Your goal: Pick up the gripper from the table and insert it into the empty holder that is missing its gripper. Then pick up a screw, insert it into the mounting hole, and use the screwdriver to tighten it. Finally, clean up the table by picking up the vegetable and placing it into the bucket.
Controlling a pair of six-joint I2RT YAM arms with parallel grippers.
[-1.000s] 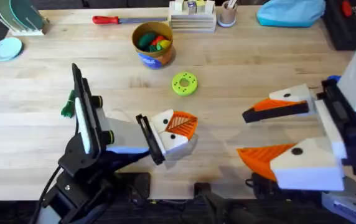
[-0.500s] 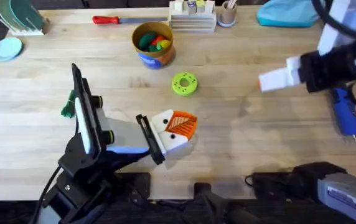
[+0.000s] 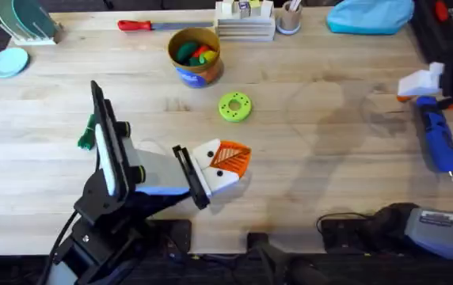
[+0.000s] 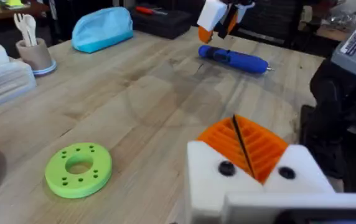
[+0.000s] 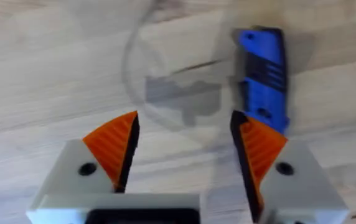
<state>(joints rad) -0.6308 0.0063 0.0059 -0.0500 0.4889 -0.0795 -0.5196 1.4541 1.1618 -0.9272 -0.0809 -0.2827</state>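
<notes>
Above the screwdriver (image 5: 263,70) hangs the right end effector (image 5: 187,146), fingers spread (left end effector (image 3: 228,161) closed).

The right gripper (image 3: 436,83) is cut off at the overhead's edge, the screwdriver (image 5: 264,74) runs half behind a finger, and the bucket's (image 3: 196,57) contents are too small to tell.

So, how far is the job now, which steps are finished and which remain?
Done: the bucket holds some colourful pieces. Whether the earlier assembly steps are finished, I cannot tell. In hand: the right gripper hangs with open fingers over the blue screwdriver, not gripping it. Left: tightening, and a green piece lying on the table beside the left arm probably needs clearing.
</notes>
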